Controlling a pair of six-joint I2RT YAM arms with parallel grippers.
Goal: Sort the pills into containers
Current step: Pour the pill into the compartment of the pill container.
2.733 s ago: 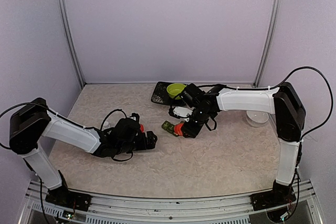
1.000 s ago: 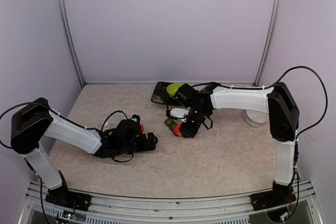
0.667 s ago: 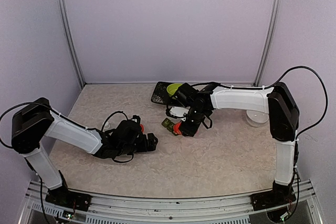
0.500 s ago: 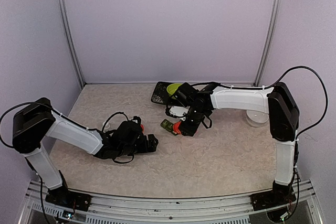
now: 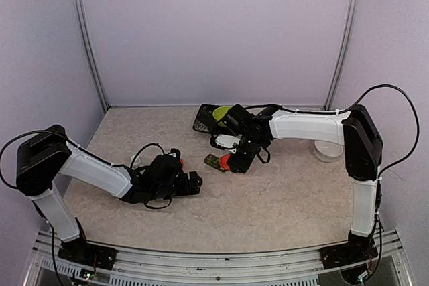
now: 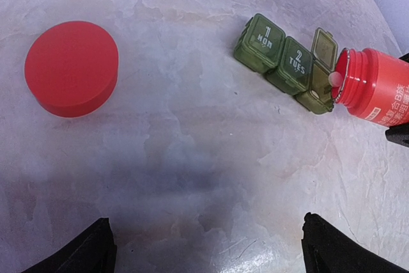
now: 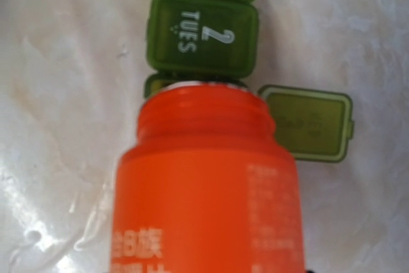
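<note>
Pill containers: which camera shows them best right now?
Left wrist: all three containers show, two lids shut, the third open at the red bottle. Right wrist is closer, but the bottle mostly hides the open compartment. Top external shows only a small green speck.

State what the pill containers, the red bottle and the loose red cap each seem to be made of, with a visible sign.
Containers: probably green plastic, slightly translucent and glossy; rounded moulded corners, thin hinged lid.
Bottle: likely opaque red plastic, smooth; moulded screw threads at its neck.
Cap: likely matching red plastic, matte; even colour, no glare.
</note>
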